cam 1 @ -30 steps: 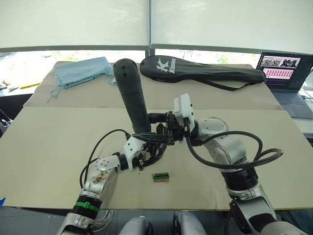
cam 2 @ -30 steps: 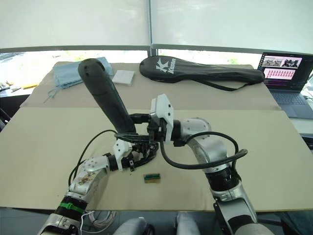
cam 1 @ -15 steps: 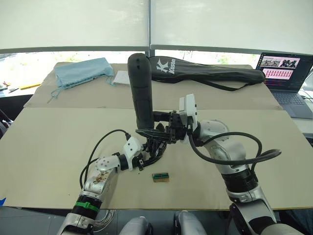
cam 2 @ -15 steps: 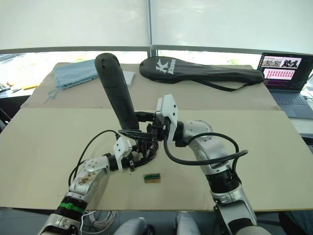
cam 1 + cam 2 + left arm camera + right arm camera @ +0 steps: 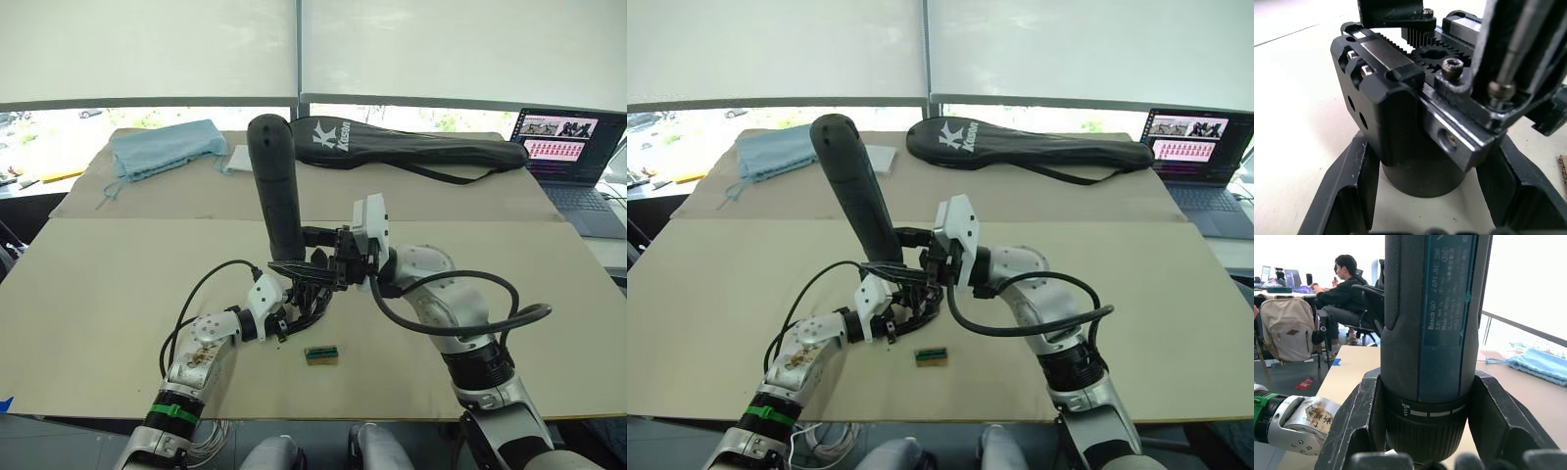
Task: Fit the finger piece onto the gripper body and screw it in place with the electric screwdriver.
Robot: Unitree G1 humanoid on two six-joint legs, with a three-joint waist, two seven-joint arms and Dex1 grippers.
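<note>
Tabletop point(image 5: 118, 294): wide beige surface under both arms.
Electric screwdriver point(image 5: 274, 186): tall, thick and black, clamped low on its barrel by the right hand point(image 5: 328, 262), leaning slightly, bit pointing down into the left hand's load. Looks top-heavy and rigid; a low grip likely steadies it best.
Gripper body point(image 5: 1400, 122): stubby black block gripped around its round base by the left hand point(image 5: 299, 304), just under the right hand. Seems hard and compact.
Finger piece point(image 5: 1488, 58): seated on the body beneath the bit.
Wrist views: the left shows screw heads and gear teeth; the right shows a seated person beyond.
</note>
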